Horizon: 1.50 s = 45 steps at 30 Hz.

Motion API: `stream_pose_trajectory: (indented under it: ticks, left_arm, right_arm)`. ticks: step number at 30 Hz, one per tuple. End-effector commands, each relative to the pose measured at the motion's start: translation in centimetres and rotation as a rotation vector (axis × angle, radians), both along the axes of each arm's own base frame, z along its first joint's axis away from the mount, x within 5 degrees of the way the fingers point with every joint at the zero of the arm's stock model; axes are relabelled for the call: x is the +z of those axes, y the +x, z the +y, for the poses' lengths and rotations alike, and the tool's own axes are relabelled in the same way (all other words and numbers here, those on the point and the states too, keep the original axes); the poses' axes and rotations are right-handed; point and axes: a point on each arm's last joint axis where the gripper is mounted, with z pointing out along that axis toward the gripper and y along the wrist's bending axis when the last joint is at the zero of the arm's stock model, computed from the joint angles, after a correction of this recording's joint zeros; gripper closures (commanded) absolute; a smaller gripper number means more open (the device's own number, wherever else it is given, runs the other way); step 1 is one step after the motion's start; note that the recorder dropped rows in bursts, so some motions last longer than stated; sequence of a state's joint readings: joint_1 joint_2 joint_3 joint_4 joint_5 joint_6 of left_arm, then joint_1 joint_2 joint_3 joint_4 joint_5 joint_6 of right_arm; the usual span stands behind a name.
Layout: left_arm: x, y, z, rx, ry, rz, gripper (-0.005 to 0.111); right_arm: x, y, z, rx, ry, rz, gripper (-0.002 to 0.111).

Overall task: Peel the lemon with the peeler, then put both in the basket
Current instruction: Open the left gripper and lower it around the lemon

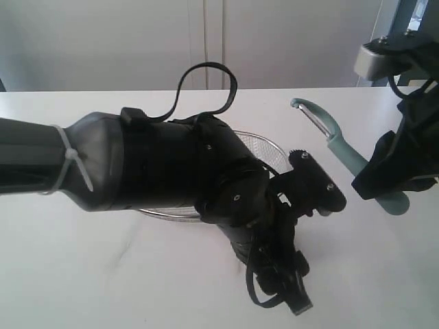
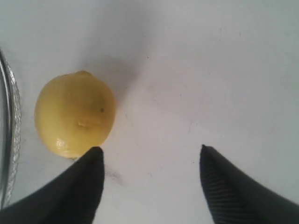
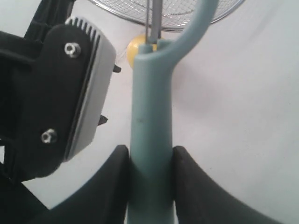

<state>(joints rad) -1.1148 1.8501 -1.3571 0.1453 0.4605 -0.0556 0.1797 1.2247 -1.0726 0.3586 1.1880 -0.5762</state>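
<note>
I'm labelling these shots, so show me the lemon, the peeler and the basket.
lemon (image 2: 74,114), left wrist view, middle of its skin.
peeler (image 3: 150,121), right wrist view, on its handle.
basket (image 1: 266,149), exterior view, mesh wall.

A white table (image 1: 75,274) stands before a pale grey panelled wall (image 1: 89,41)

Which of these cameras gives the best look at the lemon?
The left wrist view: the whole lemon is in plain sight. The right wrist view shows only a yellow sliver of it behind the peeler; the exterior view shows none of it.
</note>
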Motion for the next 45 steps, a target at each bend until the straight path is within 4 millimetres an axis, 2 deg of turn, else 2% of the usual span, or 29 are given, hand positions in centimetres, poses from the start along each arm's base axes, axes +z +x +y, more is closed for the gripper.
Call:
stream_pose_trajectory:
  ticks: [1, 8, 12, 37, 40, 42, 43, 45]
  left_arm:
    - [0.0, -0.1, -0.5, 0.186, -0.079, 0.087, 0.027]
    - [-1.4, 0.2, -1.3, 0.477, -0.181, 0.226, 0.027]
    - [-1.8, 0.3, -1.5, 0.578, -0.219, 0.275, 0.027]
    - [-1.7, 0.5, -1.6, 0.575, -0.247, 0.269, 0.027]
    - [-1.5, 0.6, -1.9, 0.634, -0.305, 0.308, 0.027]
    - [-1.7, 0.9, -1.4, 0.800, -0.311, 0.358, 0.027]
    - [-1.8, 1.2, -1.1, 0.856, -0.311, 0.345, 0.027]
    - [-1.6, 1.3, -1.0, 0.857, -0.311, 0.233, 0.027]
  right_arm:
    - [0.1, 0.0, -0.2, -0.020, 0.010, -0.007, 0.108]
    - [0.1, 0.0, -0.2, -0.020, 0.010, -0.007, 0.108]
    - [0.1, 0.0, -0.2, -0.020, 0.010, -0.007, 0.108]
    - [0.1, 0.0, -0.2, -0.020, 0.010, -0.007, 0.108]
    - [0.1, 0.0, -0.2, -0.020, 0.010, -0.007, 0.108]
    - [0.1, 0.0, -0.2, -0.020, 0.010, -0.007, 0.108]
    - [0.1, 0.0, -0.2, -0.020, 0.010, -0.007, 0.108]
    - [0.1, 0.0, -0.2, -0.020, 0.010, -0.007, 0.108]
